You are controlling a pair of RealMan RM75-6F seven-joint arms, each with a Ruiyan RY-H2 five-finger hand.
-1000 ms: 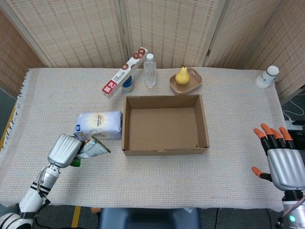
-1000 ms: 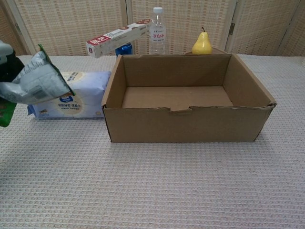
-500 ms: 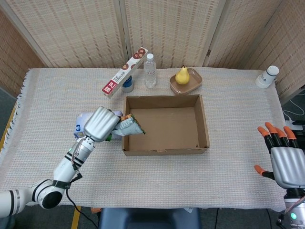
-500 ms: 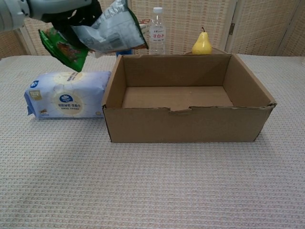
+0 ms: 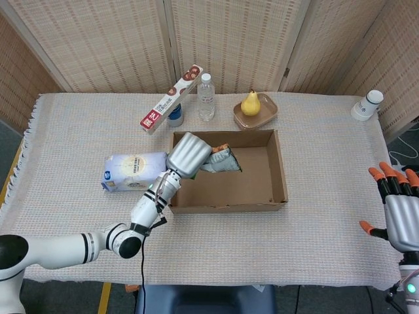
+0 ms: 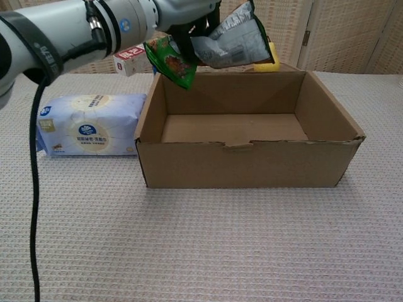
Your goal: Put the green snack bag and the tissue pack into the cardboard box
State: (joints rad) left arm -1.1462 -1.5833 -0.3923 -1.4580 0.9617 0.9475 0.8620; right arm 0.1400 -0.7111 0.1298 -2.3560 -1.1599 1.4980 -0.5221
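Presently, item one: left robot hand (image 5: 190,154), gripping the green snack bag (image 6: 217,47), which hangs crumpled from the robot hand above the left rear part of the cardboard box (image 5: 278,171). Change noted: a second ago this robot hand was low at the near left edge of the bench (image 5: 314,235) with the bag just lifted; half a second ago it stood beside the box's left wall; now it is over the open interior, the bag clear of the rim and not yet touching the floor of the box. Judgement: the carry is nearly finished, and release or a short lowering would complete the first half of the task. Item two: tissue pack (image 5: 135,171), lying flat on the bench to the left of the left robot hand, just beside the box's left wall, unmoved across the interval and yet to be collected. Item three: right robot hand (image 5: 400,212), far to the right near the bench edge, fingers spread, holding nothing, drifted slightly outward. Item four: box interior, bare cardboard, nothing resting in it.
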